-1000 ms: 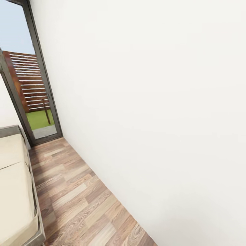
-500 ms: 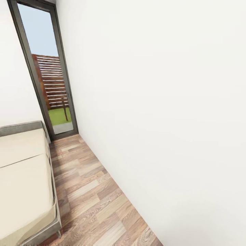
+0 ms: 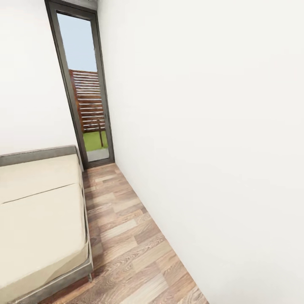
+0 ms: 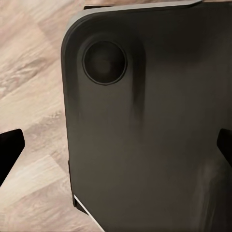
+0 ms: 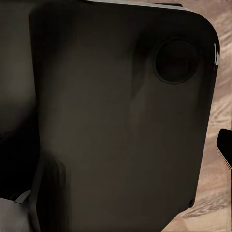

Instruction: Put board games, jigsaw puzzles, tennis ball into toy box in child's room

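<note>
Wood-plank floor [image 3: 126, 236] runs away from the robot in a narrow strip between the bed [image 3: 40, 219] on the left and a long white wall [image 3: 211, 126] on the right. Nearest, in the left wrist view, the left gripper [image 4: 116, 147] hangs over the robot's own dark grey base panel [image 4: 145, 125], which has a rounded corner and a round recess, with pale planks showing beside it; one dark fingertip [image 4: 8, 147] sits at each side edge of that picture, spread wide apart with nothing between them. In the right wrist view a matching dark panel [image 5: 116, 116] with a round recess lies beneath the right gripper; a single dark fingertip [image 5: 224, 145] shows at one edge over the floor, and whether that gripper is spread or closed cannot be told. Further out, in the head view, the plain beige mattress rests in a low grey frame with one small leg at its near corner; the part of the mattress in view is bare, and it lies well apart from both grippers. Beyond the bed's grey headboard [image 3: 38, 154], a tall dark-framed window [image 3: 86, 88] stands at the far end of the floor strip, showing sky, brown slats and green grass outside.
</note>
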